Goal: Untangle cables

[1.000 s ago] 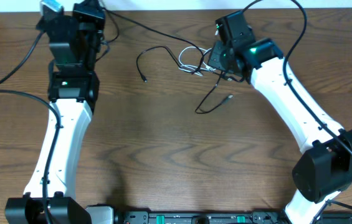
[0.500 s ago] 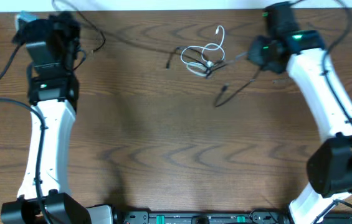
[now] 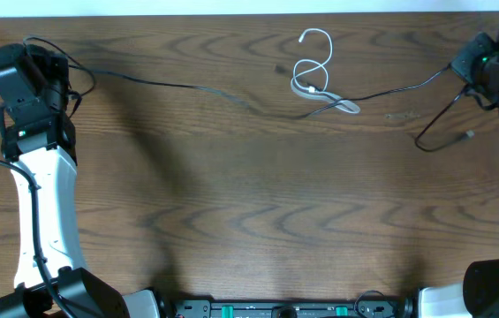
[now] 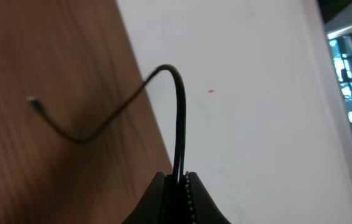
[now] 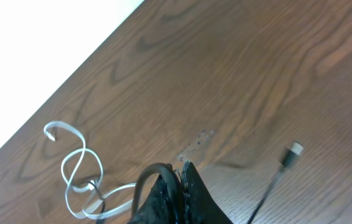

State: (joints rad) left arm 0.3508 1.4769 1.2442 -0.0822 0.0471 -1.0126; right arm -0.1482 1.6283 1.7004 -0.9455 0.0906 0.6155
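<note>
Cables (image 3: 187,86): two black, one white

White cable (image 3: 298,86) looped far centre, two black cables (image 3: 178,85) stretched across, meeting near the middle, one crossing it, its free end (image 3: 419,141) at right.

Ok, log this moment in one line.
left gripper: shut on black cable | right gripper: shut on black cable | white cable: looped between the arms, black cable crossing it | status: not yet separated
</note>
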